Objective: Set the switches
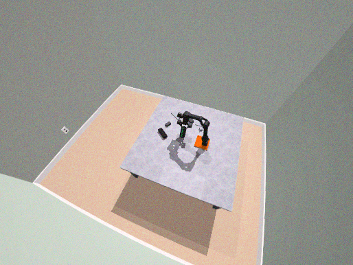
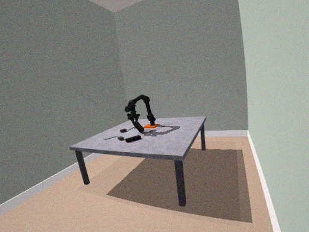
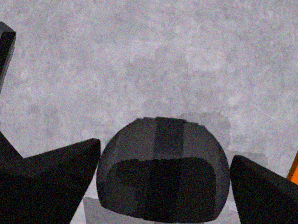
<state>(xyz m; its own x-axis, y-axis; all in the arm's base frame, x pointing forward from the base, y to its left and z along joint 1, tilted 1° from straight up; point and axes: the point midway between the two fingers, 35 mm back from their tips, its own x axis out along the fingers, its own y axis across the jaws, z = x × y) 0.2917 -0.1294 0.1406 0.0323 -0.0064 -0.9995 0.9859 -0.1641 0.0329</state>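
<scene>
The dark grey controller unit [image 1: 183, 127] [image 2: 137, 125] hangs steeply tilted, almost on end, below my gripper [image 1: 183, 124] [image 2: 132, 115] near the middle of the table [image 1: 213, 178] [image 2: 162, 144]. Green switch ends show along its face in the top view. In the wrist view the unit's rounded dark end [image 3: 162, 176] fills the gap between my two fingers, which touch it on both sides. Its lower end is close to the table top; I cannot tell whether it touches. The label is not readable in any view.
A long dark module [image 1: 162, 133] [image 2: 133, 138] [image 3: 5, 46] and a small grey module [image 1: 167, 123] [image 2: 123, 130] lie left of the unit. A thin rod [image 2: 109, 138] lies beyond them. The arm's orange base plate [image 1: 200, 142] [image 2: 151, 126] [image 3: 293, 172] is on the right.
</scene>
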